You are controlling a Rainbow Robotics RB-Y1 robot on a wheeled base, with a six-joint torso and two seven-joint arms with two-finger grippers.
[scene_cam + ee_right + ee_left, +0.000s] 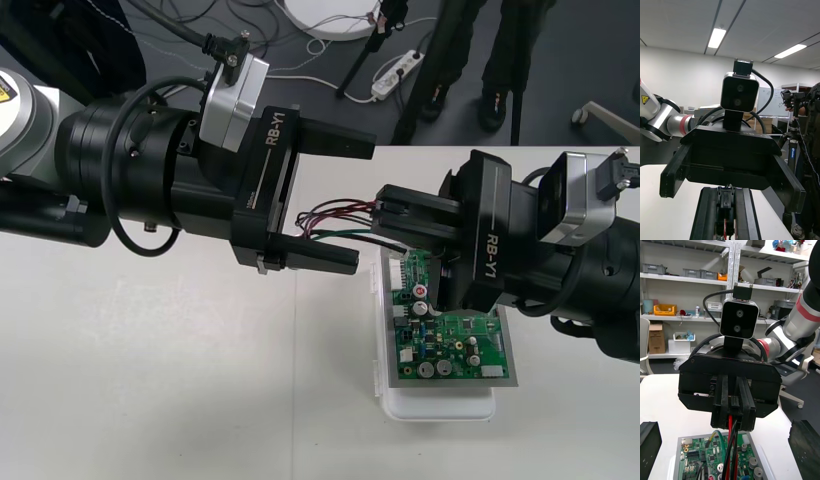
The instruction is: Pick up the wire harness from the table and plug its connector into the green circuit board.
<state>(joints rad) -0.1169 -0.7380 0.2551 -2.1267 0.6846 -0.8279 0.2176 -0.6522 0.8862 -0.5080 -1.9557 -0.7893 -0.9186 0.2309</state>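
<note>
Closest to the lens loomed the left gripper (365,205), its blocky black fingers spread wide and holding nothing, the wire harness (731,431) reaching into the gap between them. Facing it tip to tip, the right gripper (384,215) pinched its flat matte fingers narrow on the harness, a small black plug (727,197) seated between them. Thin red, black and green wires ran lengthwise out from those fingertips toward the left gripper, then sagged in a slack loop. Directly beneath the right gripper lay the green circuit board (455,345), studded with round silvery components, on its white base (440,405); the plug was not in it, and the right arm looked the nearer one for the downward push.
</note>
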